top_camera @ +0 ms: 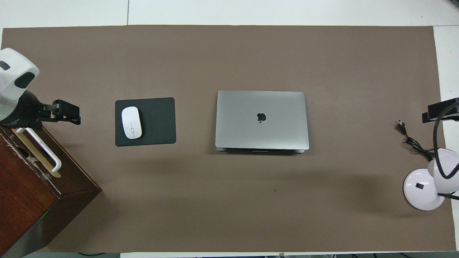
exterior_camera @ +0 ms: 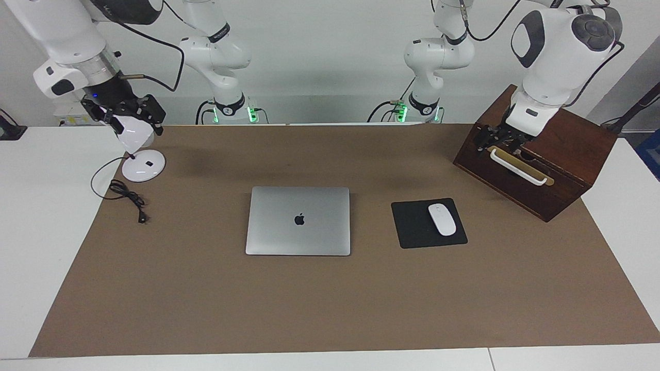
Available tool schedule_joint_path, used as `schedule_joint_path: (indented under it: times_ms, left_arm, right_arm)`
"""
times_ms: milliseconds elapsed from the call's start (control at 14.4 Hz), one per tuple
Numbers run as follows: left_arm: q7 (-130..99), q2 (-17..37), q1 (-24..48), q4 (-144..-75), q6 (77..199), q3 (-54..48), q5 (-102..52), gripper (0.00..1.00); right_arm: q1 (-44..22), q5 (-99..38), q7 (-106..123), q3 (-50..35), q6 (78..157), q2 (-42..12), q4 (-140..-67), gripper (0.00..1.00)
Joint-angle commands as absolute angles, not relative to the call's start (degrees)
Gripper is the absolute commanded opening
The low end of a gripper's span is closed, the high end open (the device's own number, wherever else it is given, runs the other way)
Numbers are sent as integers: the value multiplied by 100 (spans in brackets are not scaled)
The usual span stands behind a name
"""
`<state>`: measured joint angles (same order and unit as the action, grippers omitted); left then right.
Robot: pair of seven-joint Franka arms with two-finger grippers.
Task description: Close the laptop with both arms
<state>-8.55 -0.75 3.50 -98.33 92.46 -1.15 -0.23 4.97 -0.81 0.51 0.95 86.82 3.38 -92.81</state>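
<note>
The silver-grey laptop (exterior_camera: pixel 299 221) lies flat in the middle of the brown mat with its lid down and the dark apple logo facing up; it also shows in the overhead view (top_camera: pixel 261 120). My left gripper (exterior_camera: pixel 495 138) is over the top of the wooden box at the left arm's end of the table, by its white handle, and shows in the overhead view (top_camera: pixel 66 113). My right gripper (exterior_camera: pixel 131 119) is at the white lamp's head at the right arm's end, and shows in the overhead view (top_camera: pixel 439 111). Both grippers are well away from the laptop.
A black mouse pad (exterior_camera: pixel 412 226) with a white mouse (exterior_camera: pixel 442 219) lies beside the laptop toward the left arm's end. The dark wooden box (exterior_camera: pixel 567 149) has a white handle (exterior_camera: pixel 518 167). A white lamp base (exterior_camera: pixel 143 166) and black cable (exterior_camera: pixel 129 198) lie at the right arm's end.
</note>
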Motion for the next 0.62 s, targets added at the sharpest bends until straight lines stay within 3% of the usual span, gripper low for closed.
schedule_joint_path:
  times_ms: [0, 554]
  left_arm:
    - [-844, -88, 387, -9773, 9141, -70, 62, 100]
    - [-853, -193, 387, -9782, 9123, -105, 62, 100]
  right_arm:
    - [615, 35, 149, -9, 8578, 431, -9316, 100]
    - [624, 35, 141, -9, 8543, 431, -9316, 100]
